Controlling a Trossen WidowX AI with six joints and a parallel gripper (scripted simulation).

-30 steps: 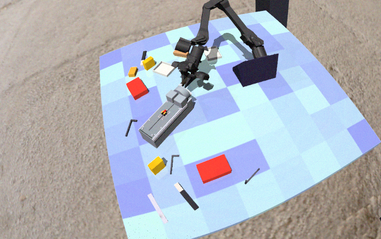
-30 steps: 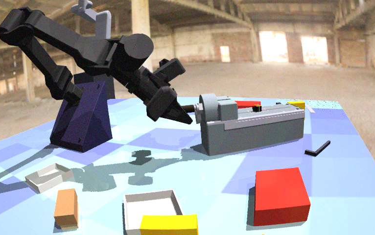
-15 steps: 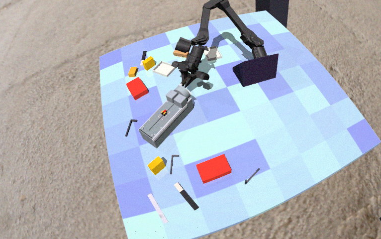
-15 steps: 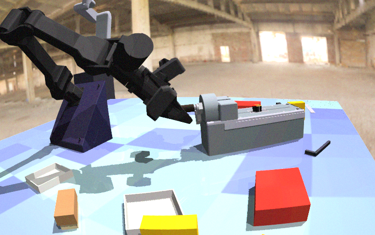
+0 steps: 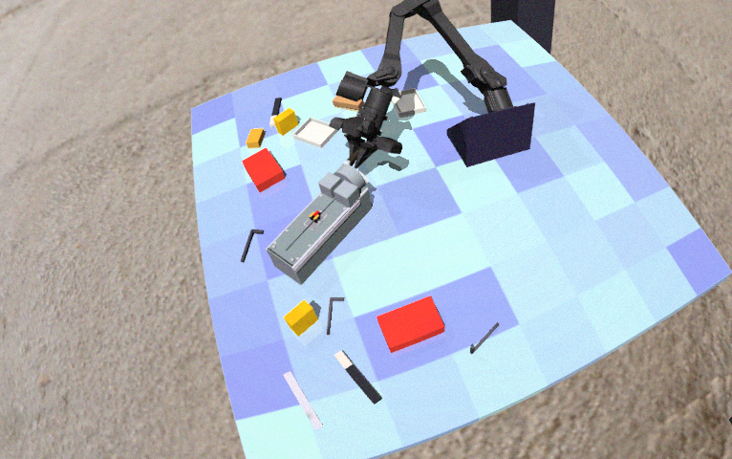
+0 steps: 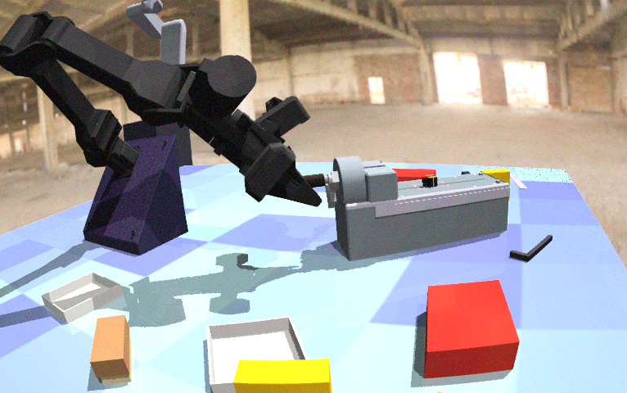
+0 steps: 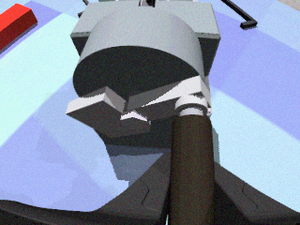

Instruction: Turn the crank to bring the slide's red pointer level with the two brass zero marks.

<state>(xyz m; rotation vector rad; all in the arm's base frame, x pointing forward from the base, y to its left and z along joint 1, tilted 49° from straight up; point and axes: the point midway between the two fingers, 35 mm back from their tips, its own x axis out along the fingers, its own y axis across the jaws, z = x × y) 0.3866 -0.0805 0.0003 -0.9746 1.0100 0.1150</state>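
Observation:
The grey machine [image 5: 333, 241] [image 6: 424, 223] [image 7: 145, 28] stands on the table, with a round housing at its crank end. The small slide with the red pointer [image 5: 315, 214] sits partway along the top groove, beside small brass-yellow marks; it is too small to tell whether they are exactly level. In the exterior view the slide [image 6: 429, 181] looks mostly black. The pale crank arm [image 7: 164, 99] reaches to the right in the wrist view, where the dark brown handle [image 6: 315, 180] [image 7: 191, 155] joins it. My gripper [image 5: 354, 160] [image 7: 183, 160] is shut on the handle; the fingers partly hide it.
Red blocks [image 5: 264, 169] [image 5: 411, 322] [image 6: 470, 321], yellow blocks [image 5: 300, 316] [image 6: 282, 374] and an orange block [image 6: 110, 343] lie around the machine. White trays [image 5: 315, 132] [image 6: 54, 305] stand near the arm. Black angled keys [image 5: 248, 245] [image 6: 531, 249] [image 7: 239, 11] lie on the table.

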